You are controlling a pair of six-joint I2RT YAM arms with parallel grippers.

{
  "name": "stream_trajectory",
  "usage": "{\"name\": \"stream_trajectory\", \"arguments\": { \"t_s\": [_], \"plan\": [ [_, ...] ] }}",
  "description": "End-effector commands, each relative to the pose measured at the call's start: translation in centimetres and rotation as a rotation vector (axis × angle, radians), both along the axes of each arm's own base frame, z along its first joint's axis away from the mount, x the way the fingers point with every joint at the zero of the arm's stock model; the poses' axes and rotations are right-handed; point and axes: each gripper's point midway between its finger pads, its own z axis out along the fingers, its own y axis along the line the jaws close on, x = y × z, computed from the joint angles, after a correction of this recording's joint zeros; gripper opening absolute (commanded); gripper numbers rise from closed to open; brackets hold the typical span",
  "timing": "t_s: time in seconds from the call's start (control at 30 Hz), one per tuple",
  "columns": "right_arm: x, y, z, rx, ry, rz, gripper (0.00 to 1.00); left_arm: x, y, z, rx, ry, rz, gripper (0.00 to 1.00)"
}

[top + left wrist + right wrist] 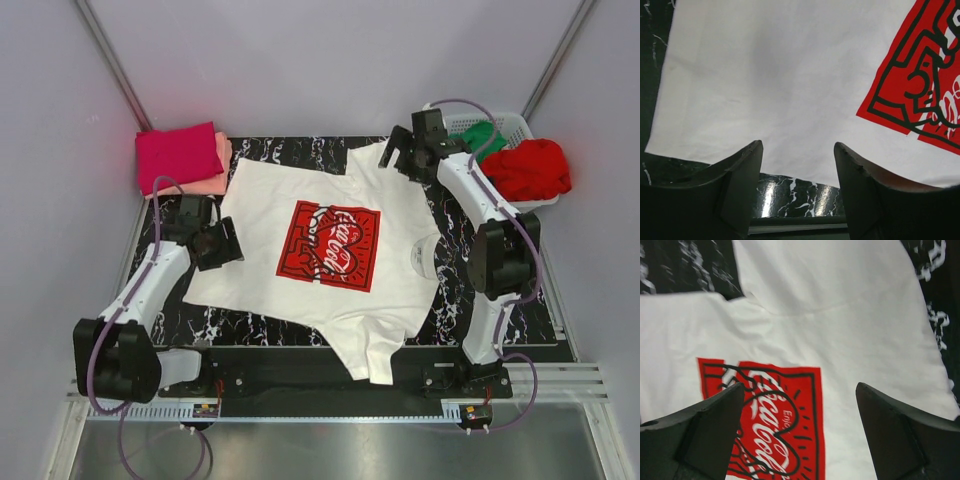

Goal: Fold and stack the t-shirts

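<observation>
A white cotton short-sleeved t-shirt (262,270) with a red square chest print (330,245) lies spread flat, print side up, in the middle of the black marble-patterned worktop (230,322). Its collar points toward the right and its hem toward the left. One sleeve extends toward the near edge, between the two arm bases.

The left pincer (215,243) is above the left edge of the white t-shirt, near the hem corner. In the left wrist view, the left pincer (797,150) has its fingers spread. Nothing is between them, and the shirt edge and a strip of worktop show in the gap. The fingertips do not touch the fabric.

The right pincer (400,152) is over the far right part of the shirt, near the shoulder. In the right wrist view, the right pincer (800,390) stands wide apart and grips nothing. The white fabric and the upper part of the print are visible below it.

At the far left corner, a folded magenta t-shirt (178,155) rests on top of a folded salmon-pink t-shirt (205,184), just beside the white shirt's hem.

At the far right, a white slatted plastic basket (515,125) holds a crumpled green t-shirt (483,136) and a crumpled red t-shirt (530,168). The red one hangs over the basket's near rim.
</observation>
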Motion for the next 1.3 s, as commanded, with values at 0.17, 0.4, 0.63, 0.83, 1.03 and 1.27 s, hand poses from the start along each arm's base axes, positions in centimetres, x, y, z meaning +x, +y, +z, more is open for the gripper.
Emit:
{"name": "stream_trajectory", "arguments": {
  "t_s": [0.17, 0.4, 0.63, 0.83, 1.03, 1.27],
  "plan": [
    [-2.6, -0.6, -10.9, -0.11, 0.36, 0.087, 0.99, 3.4, -2.3, -4.5, -0.12, 0.08, 0.059, 0.6],
    [-0.6, -2.1, -15.7, -0.175, 0.444, 0.067, 0.93, 2.0, -1.6, -8.2, -0.083, 0.195, 0.105, 0.59],
    [1.2, -5.7, -20.2, -0.181, 0.527, -0.02, 0.9, -0.3, -3.1, -10.8, -0.166, 0.289, 0.103, 0.54],
    [5.4, -6.6, -21.7, -0.133, 0.48, -0.032, 0.87, -3.7, -5.7, -11.4, -0.259, 0.345, 0.073, 0.53],
    [9.8, -5.3, -20.5, -0.038, 0.314, 0.002, 0.87, -7.2, -7.1, -10.9, -0.327, 0.354, 0.072, 0.53],
    [12.0, -5.2, -17.8, -0.03, 0.203, -0.009, 0.93, -5.2, -5.0, -8.0, -0.198, 0.247, 0.068, 0.54]
  ]
}}
